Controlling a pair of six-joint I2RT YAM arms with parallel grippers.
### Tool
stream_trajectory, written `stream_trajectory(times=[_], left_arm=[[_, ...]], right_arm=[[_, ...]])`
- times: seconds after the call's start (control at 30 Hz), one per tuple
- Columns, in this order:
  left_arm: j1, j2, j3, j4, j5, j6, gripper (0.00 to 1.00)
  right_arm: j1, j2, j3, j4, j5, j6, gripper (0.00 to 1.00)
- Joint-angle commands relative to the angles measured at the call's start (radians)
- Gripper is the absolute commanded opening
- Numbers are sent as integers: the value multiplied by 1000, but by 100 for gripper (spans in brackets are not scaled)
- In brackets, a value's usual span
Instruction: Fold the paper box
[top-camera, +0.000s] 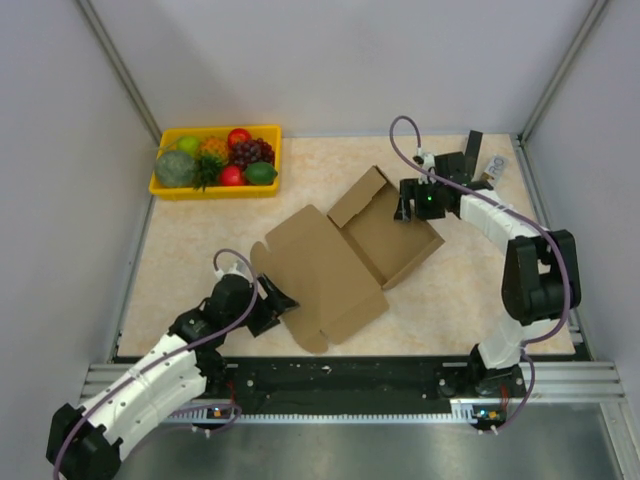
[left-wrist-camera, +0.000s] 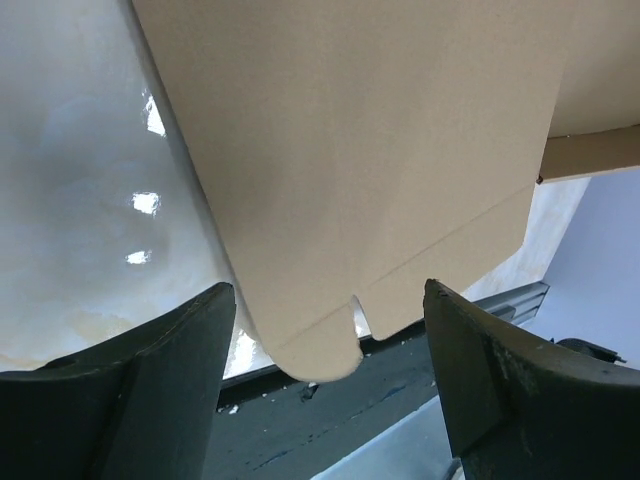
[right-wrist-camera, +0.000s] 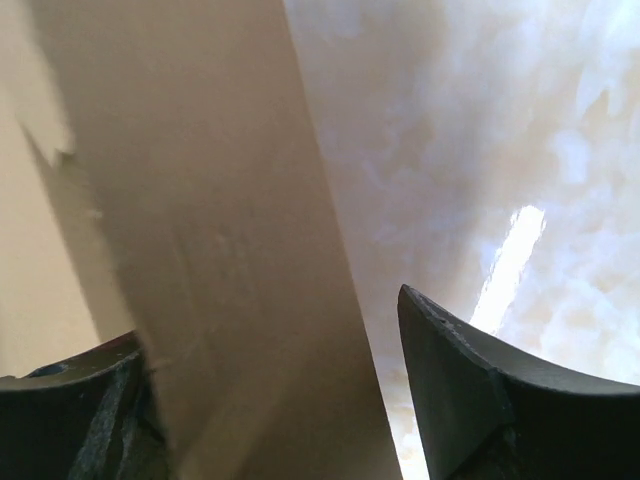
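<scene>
table (top-camera: 455, 290): beige marbled top.
paper box (top-camera: 335, 265): brown cardboard, opened out, lying on table btwn both grippers; flat lid panel at left gripper (top-camera: 282, 303), shallow walled part at right gripper (top-camera: 403, 208).
yellow tray (top-camera: 210, 191): holds fruit (top-camera: 232, 160); far-left corner, well beyond left gripper, apart from box.

The paper box (top-camera: 340, 255) lies open in the middle of the tabletop (top-camera: 180, 260), its lid panel spread toward the near left. The tray of fruit (top-camera: 215, 160) sits in the far left corner, well apart from the box. The left end effector (top-camera: 278, 303) is at the lid's near left edge, the right end effector (top-camera: 403, 208) at the box's far right wall.
</scene>
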Motion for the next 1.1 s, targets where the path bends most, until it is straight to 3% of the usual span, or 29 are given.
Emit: stream_trajectory(times=[0.0,0.13,0.23,0.33,0.5,0.67,0.83,0.9,0.93,1.07], left_arm=[[-6,-38,68,-56,-43,99,81],[-8,-83,180,-196,-151,157,84],[-8,-100,217,-201,-178,182,85],[-8,-85,208,-92,-122,237,81],[-6,-4,223,182,24,432,68],[-5,183,305,448,0,609,66],[30,441,452,525,-141,702,62],[81,543,501,618,-102,697,61],[98,586,521,658,4,702,60],[148,775,650,695,98,832,63]], right_arm=[[-7,16,-34,-18,54,-3,75],[-5,-14,-48,-21,64,-9,82],[-5,-62,-45,-18,24,-6,83],[-5,-90,-37,-12,-36,5,83],[-5,-130,-51,17,-109,1,65],[27,-189,-55,32,-128,3,57],[87,-243,12,-11,-76,-27,56],[123,-242,35,-31,-67,-44,56],[136,-237,56,-47,-54,-64,56],[179,-216,99,-90,-11,-90,55]])
